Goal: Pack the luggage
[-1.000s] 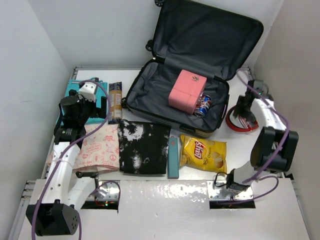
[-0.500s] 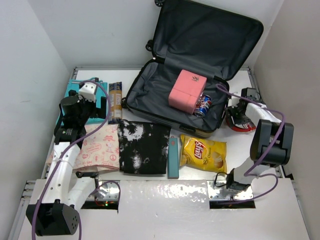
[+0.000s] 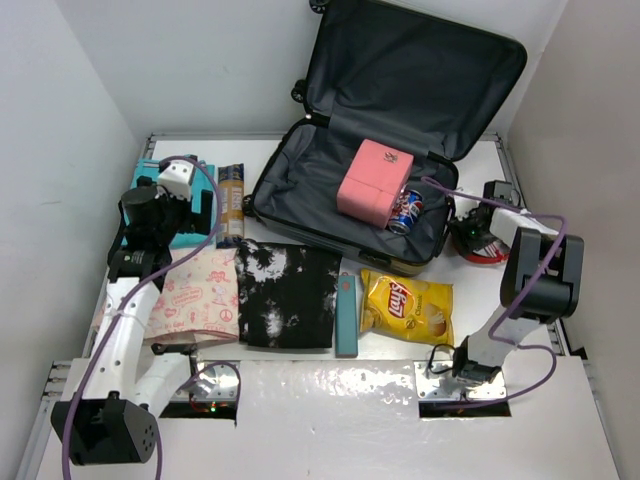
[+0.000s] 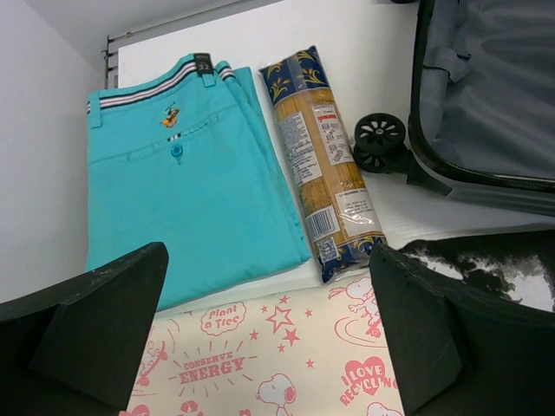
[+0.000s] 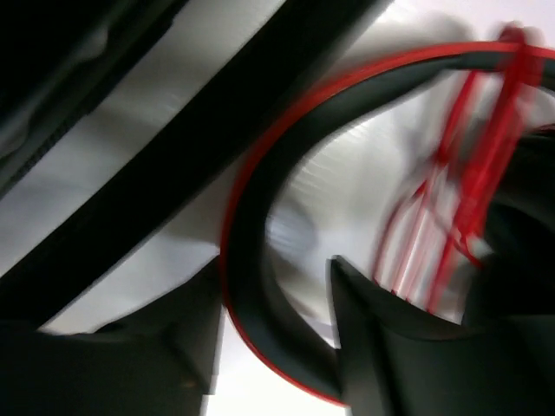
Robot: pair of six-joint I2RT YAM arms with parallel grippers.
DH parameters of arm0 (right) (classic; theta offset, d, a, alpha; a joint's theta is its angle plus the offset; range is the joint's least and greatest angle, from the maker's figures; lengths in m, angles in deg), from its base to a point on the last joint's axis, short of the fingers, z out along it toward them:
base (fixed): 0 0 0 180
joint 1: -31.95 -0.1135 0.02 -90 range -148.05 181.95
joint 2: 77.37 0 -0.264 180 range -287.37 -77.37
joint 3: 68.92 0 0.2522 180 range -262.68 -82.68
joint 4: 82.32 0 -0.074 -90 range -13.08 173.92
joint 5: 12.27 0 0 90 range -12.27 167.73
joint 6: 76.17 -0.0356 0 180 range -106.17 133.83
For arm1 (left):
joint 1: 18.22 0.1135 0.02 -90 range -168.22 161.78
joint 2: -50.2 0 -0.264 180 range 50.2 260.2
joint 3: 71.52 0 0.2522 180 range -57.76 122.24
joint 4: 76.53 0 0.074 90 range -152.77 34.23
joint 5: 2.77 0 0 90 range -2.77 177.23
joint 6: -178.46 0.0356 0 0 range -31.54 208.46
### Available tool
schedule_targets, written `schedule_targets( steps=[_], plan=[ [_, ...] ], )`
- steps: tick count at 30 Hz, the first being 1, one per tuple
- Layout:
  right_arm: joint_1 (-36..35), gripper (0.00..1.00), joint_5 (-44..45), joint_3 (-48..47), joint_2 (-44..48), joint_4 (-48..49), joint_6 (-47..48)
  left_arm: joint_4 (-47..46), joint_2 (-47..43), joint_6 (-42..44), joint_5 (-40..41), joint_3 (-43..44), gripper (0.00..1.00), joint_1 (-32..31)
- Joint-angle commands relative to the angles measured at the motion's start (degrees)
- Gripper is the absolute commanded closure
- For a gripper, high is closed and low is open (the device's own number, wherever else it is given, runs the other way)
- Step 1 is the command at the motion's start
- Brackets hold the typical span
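The luggage (image 3: 320, 185) lies open at the back, its lid (image 3: 420, 70) up against the wall. It holds a pink box (image 3: 375, 182) and a soda can (image 3: 405, 212). My right gripper (image 3: 470, 230) is low over a black-and-red ring (image 3: 482, 252) beside the luggage's right edge. In the blurred right wrist view the gripper (image 5: 273, 312) is open, its fingers on either side of the ring's rim (image 5: 251, 260). My left gripper (image 3: 185, 232) is wide open and empty above teal trousers behind a Snoopy paper bag (image 4: 260, 364). The luggage's corner (image 4: 494, 95) and wheel (image 4: 380, 139) show there too.
Teal trousers (image 4: 182, 182) and a pasta pack (image 4: 316, 165) lie at the back left. A black-and-white shirt (image 3: 285, 295), a teal slim box (image 3: 346, 315) and a yellow chips bag (image 3: 407, 305) lie in front of the luggage. White walls close in both sides.
My right gripper has dropped and moved left onto the black-and-red ring beside the luggage. My left arm has shifted slightly toward the back.
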Motion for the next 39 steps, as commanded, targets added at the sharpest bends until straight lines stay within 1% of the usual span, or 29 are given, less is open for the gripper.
schedule_targets(
  steps=[1, 3, 6, 8, 9, 10, 11, 14, 15, 19, 24, 29, 32, 35, 39],
  plan=[
    [-1.35, 0.53, -4.3, -0.56, -4.48, 3.96, 0.81, 0.12, 0.1, 1.03, 1.23, 3.82, 0.0, -0.21],
    [-1.35, 0.59, -5.88, 0.67, -4.31, 5.01, 1.25, 0.3, 0.11, 0.85, 1.23, 4.26, 0.0, -0.21],
    [-1.26, 0.62, -6.59, 1.38, -4.74, 4.58, 2.13, 0.48, 0.19, 0.5, 1.23, 4.26, 0.0, -0.13],
    [-1.17, 0.69, -7.29, 1.02, -5.44, 3.44, 2.31, 0.65, 0.19, 0.33, 1.06, 4.26, 0.0, -0.13],
    [-1.26, 0.75, -8.16, 1.02, -5.62, 3.35, 2.22, 0.65, 0.19, 0.41, 0.97, 4.17, 0.0, -0.13],
    [-1.17, 0.92, -8.52, 0.59, -5.8, 3.08, 2.31, 0.83, 0.19, 0.41, 0.97, 4.17, 0.0, -0.13],
    [-1.17, 1.0, -8.78, -0.03, -6.06, 1.52, 2.4, 0.74, 0.19, 0.59, 1.14, 4.26, 0.0, -0.13],
    [-0.82, 1.0, -8.53, -1.44, -4.58, -0.52, 0.91, 0.83, 0.11, 1.11, 1.41, 4.35, 0.0, -0.13],
    [-0.65, 1.0, -7.74, -1.35, -3.79, -0.26, -1.1, 0.83, -0.07, 1.12, 1.41, 4.26, 0.0, -0.04],
    [0.76, 1.0, -5.28, -0.91, 2.27, 1.5, -5.24, 0.3, -0.33, 1.29, 1.15, 4.0, 0.0, -0.13],
    [1.2, 1.0, -1.5, -1.7, 7.99, 1.86, -7.62, -0.66, -0.25, 1.2, 0.18, 3.38, 0.0, -0.13],
    [1.2, 1.0, 2.63, -2.32, 12.83, 0.53, -7.53, -1.02, -0.33, 1.2, -0.26, 3.2, 0.0, -0.13],
    [1.2, 1.0, 3.08, -2.32, 14.93, -0.34, -6.65, -1.37, -0.25, 1.38, -0.17, 3.12, 0.0, -0.04],
    [1.2, 1.0, 3.6, -4.25, 16.87, -2.1, -6.57, -1.63, -0.16, 1.29, -0.26, 3.12, 0.0, -0.13],
    [1.03, 1.0, 2.03, -9.6, 19.16, -3.51, -6.13, -1.98, 0.02, 1.03, -1.31, 3.29, 0.0, -0.13]
  ],
)
